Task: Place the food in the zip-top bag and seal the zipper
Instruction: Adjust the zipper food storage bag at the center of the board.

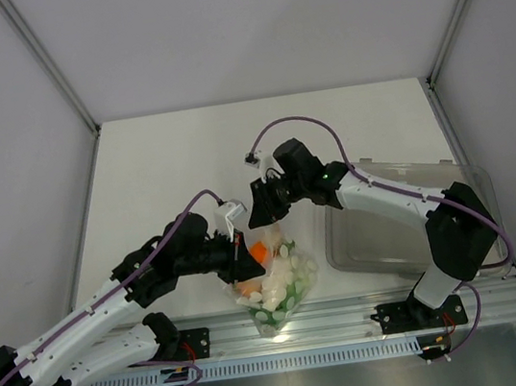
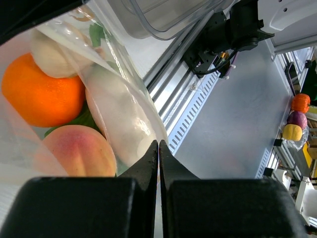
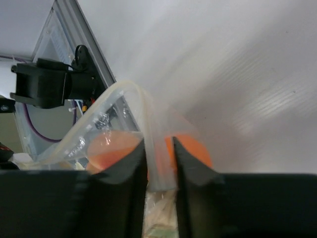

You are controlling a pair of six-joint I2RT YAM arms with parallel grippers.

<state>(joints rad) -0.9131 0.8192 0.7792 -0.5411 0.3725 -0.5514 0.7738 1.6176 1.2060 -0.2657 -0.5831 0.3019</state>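
Starting at the left of the overhead view: the left claw (image 1: 242, 258) is clamped shut on the near side of the bag (image 1: 274, 286), pinching just a thin fold of plastic. In its own wrist view the two fingers meet with no gap. My guess is it's only there to keep that corner up so the bag hangs and the food settles to the bottom.

The bag dangles in the lower centre of the overhead frame, over the metal rail (image 1: 354, 315) at the table's near edge and off the tabletop. Inside it the left wrist view shows the orange (image 2: 42, 96) at centre left, a peachy fruit (image 2: 77, 151) below it and the pale egg (image 2: 54, 54) above. The green lettuce (image 1: 278, 314) sits lowest (only scraps of green show through the crinkles). So everything looks to be in already, and sealing is what's left.

Just right of centre, the right claw (image 1: 263, 216) is closing on the bag's top edge. Its wrist view has the thick pale zipper (image 3: 130, 88) strip running down between the fingers, which looks like a grip meant for pressing or sliding along it.

At the far right sits the clear tray (image 1: 395, 231), not involved.

Hard to call: whether any of the zipper is actually sealed. The strip is clear on clear, and its lower end is cut off behind the fingers.
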